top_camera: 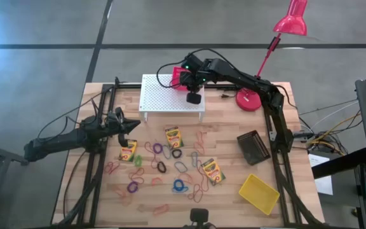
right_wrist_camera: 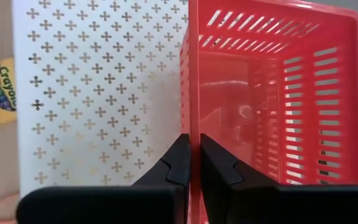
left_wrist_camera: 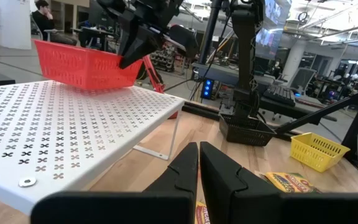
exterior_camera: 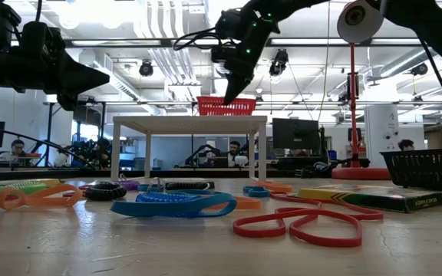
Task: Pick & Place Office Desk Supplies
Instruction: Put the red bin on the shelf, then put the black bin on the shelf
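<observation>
A red mesh basket (top_camera: 172, 77) stands with its bottom on the white perforated stand (top_camera: 170, 97) at the far middle of the table. My right gripper (right_wrist_camera: 194, 155) is shut on the basket's wall from above. My left gripper (top_camera: 132, 129) waits shut and level over the table's left side, touching nothing. Three crayon boxes (top_camera: 173, 137) (top_camera: 128, 151) (top_camera: 212, 170) lie flat on the table among many coloured elastic loops (top_camera: 179, 186). My right gripper pinches the red basket's near side wall (right_wrist_camera: 193, 106) close to its middle, one finger inside the basket and one outside over the stand. The fingers (left_wrist_camera: 132, 55) slant down from the table's right. The basket's bottom (left_wrist_camera: 86, 81) sits on the stand's top.
A black basket (top_camera: 254, 147) and a yellow basket (top_camera: 259, 193) sit on the table's right side. A red desk lamp stands with its base (top_camera: 249, 100) just right of the stand. Loops cover the near middle of the table.
</observation>
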Motion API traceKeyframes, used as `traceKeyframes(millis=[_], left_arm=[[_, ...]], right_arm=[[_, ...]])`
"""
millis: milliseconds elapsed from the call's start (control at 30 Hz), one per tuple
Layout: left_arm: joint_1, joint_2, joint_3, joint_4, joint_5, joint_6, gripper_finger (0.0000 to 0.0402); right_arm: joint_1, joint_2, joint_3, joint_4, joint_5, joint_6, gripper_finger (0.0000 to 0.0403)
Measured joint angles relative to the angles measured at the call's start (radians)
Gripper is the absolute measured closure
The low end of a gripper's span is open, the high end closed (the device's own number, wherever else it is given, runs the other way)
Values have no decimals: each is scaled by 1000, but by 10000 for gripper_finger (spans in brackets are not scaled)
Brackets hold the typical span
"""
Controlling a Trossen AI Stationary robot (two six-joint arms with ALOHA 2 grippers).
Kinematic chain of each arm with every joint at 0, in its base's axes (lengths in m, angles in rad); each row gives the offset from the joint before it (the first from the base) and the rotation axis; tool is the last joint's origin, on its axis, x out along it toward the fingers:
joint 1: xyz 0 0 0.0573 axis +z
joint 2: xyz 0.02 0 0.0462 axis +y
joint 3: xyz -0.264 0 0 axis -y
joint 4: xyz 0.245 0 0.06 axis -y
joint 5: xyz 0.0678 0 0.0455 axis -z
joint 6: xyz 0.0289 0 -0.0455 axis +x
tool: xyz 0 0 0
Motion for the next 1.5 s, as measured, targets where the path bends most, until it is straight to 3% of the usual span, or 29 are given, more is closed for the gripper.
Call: traceKeyframes(millis=[433, 733, 1000, 1267, 1500], left_arm=[[0, 0, 0, 0, 0, -8, 378], [0, 0, 0, 0, 0, -30, 378], [0, 0, 0, 0, 0, -30, 378], [0, 0, 0, 0, 0, -86, 378], [0, 0, -2, 4, 0, -87, 378]], right_arm=[[12, -6, 24, -11, -3, 15, 273], [121, -114, 38, -193, -6, 175, 261], [308, -321, -338, -231, -4, 486, 284], [463, -556, -776, -229, -19, 1029, 300], [526, -729, -1091, -175, -47, 1381, 261]])
